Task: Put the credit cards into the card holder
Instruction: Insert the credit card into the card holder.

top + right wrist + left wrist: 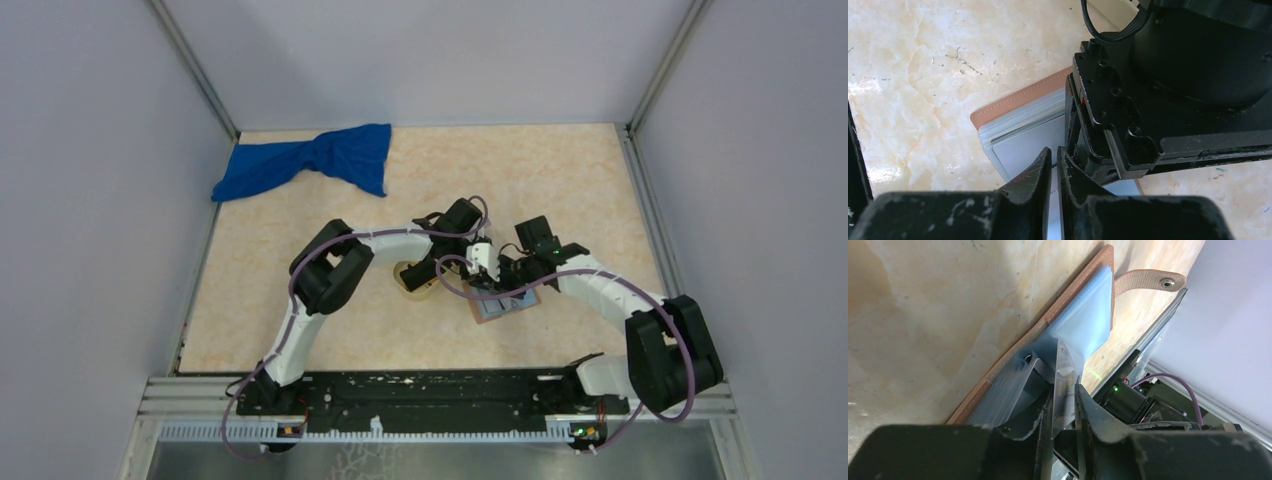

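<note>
The card holder (505, 305) lies open on the table between both arms, its reddish-brown cover (1018, 102) under blue-grey sleeves (1083, 315). My left gripper (1064, 387) is partly open around a grey credit card (1061, 360), edge-on with its tip at the sleeves. My right gripper (1054, 150) sits low over the card holder (1023, 145), its jaws nearly together with a thin pale sleeve leaf between them. In the top view the left gripper (483, 262) and right gripper (508, 278) almost touch above the holder.
An oval tan tray (413, 281) sits just left of the card holder, under the left arm. A blue cloth (310, 165) lies at the back left. The holder's strap with a snap (1148, 279) sticks out toward the table's metal edge rail (1158, 335).
</note>
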`<state>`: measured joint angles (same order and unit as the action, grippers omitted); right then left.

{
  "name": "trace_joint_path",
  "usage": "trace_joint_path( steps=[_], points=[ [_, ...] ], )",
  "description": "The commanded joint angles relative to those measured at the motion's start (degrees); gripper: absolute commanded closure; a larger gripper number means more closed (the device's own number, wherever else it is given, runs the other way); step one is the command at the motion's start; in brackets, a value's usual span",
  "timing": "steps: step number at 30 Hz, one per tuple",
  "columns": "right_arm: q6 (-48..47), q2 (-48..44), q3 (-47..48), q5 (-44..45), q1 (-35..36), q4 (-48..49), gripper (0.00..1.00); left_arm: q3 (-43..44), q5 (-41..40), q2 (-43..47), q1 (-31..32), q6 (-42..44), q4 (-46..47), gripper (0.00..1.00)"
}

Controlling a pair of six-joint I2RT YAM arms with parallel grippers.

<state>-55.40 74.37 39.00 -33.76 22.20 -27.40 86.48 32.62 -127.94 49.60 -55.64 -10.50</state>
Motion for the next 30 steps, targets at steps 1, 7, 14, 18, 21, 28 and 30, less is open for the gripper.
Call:
trace_joint_path(
  steps=[1, 7, 14, 18, 21, 28, 30],
  points=[
    [0.9, 0.41, 1.33, 3.43, 0.38, 3.25, 0.91, -2.4, -5.88, -4.24, -0.39, 3.65, -9.89, 0.72],
    [1.0, 0.87, 1.93, 4.8, 0.39, 2.62, 0.92, -3.96, -7.23, -2.54, -0.54, 3.28, -9.05, 0.71],
    [1.17, 0.53, 2.13, 5.02, 0.39, 2.25, 0.92, -6.89, -7.87, 0.05, -0.98, 2.91, -8.15, 0.71],
    [1.17, 0.46, 2.21, 4.78, 0.39, 2.0, 0.93, -7.9, -7.96, 0.91, -1.2, 2.82, -7.92, 0.72],
    [1.17, 0.33, 2.22, 4.43, 0.39, 1.95, 0.93, -8.17, -7.75, 0.86, -1.31, 2.73, -7.57, 0.75],
    [1.43, 0.13, 2.28, 3.42, 0.36, 1.84, 0.92, -6.73, -6.75, -0.38, -1.47, 2.55, -7.03, 0.87],
    [2.1, -0.27, 2.7, 1.19, -0.32, 1.3, 0.89, -6.53, -6.56, -0.61, -1.45, 2.55, -6.99, 0.89]
  ],
)
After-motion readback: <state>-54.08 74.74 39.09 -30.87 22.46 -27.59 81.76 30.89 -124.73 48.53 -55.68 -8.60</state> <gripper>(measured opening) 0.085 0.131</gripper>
